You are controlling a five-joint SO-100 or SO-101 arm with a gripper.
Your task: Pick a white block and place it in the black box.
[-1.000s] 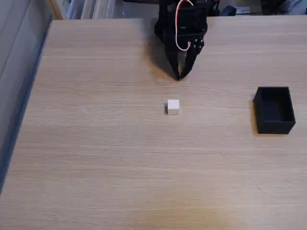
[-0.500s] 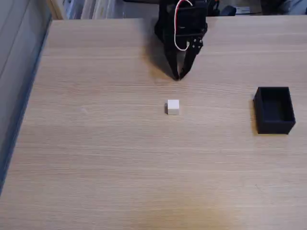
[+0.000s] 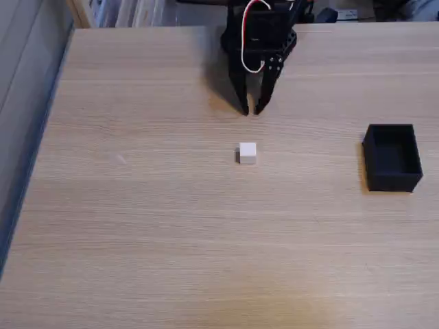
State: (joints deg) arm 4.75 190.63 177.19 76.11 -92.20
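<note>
Cube [image 3: 247,153] looks light and rigid: small, matte white, flat faces, sharp edges. Judging by looks, it won't deform and shouldn't slip much under the pads. Best hold is across 2 opposite side faces, fingers coming down square to them, low enough that the cube can't tip out. It's about as wide as a fingertip, so poor centring could nudge it sideways across the worktop [image 3: 137,226] instead of trapping it.

Position: cube sits alone on the worktop near mid-frame in the fixed view, below the hand [image 3: 251,110] and apart from it. Box [image 3: 392,157] stands well off to the right, open top up, nothing visible inside.

Hand: tips pointing down toward the worktop, parted by a narrow gap, holding nothing.

Change vs 0.5 s ago: tips were together at 1 point, now they've split open. Hand location is about the same. Cube and box haven't moved.
</note>
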